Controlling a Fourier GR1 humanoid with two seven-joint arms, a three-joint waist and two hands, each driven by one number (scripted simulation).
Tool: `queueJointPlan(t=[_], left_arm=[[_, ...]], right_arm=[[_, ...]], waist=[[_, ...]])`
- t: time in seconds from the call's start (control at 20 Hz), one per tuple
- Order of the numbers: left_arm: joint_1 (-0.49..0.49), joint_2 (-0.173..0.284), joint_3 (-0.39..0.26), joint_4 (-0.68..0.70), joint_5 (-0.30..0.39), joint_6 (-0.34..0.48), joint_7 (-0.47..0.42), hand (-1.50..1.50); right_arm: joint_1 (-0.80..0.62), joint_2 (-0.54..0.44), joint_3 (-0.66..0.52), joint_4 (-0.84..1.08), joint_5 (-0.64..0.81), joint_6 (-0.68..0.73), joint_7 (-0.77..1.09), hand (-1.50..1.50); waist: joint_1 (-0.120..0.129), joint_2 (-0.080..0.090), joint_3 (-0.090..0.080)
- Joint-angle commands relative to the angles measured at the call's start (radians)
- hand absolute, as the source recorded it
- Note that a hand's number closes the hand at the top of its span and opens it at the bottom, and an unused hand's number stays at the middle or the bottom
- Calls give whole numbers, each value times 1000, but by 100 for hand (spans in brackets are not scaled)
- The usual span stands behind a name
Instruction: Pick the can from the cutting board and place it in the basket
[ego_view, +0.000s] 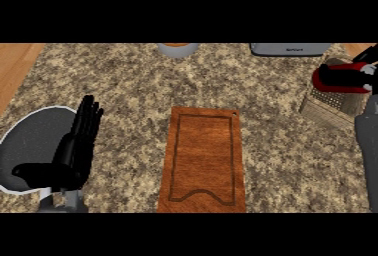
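The speckled table (133, 75) carries a bare wooden cutting board (201, 160) at its middle, and at the far right the right robot hand (367, 75) is curled round the red can (336, 80), held over the woven basket (331, 107). To finish well, I judge it should lower the can inside the basket's rim before the fingers part. Nothing blocks that drop; the left robot hand (77, 145) rests with straight fingers over a grey plate (29, 140) at the near left, while a cup (178, 49) and grey appliance (289, 49) sit far off.
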Motion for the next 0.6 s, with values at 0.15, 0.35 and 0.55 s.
queueJointPlan(t=[0.15, 0.35, 0.55], left_arm=[[-11, -32, -22, -6, -36, 32, -1, 0], [26, 1, 11, -7, 3, -21, -33, 0], [30, 7, 33, 7, 23, -40, -48, 0]], right_arm=[[11, 23, -40, 103, -33, -111, -70, 150], [66, -35, -124, 100, -55, -139, -80, 150], [63, -56, -122, 173, -100, -100, -137, -150]], waist=[[3, 1, 0], [2, 1, 0], [3, 1, 0]])
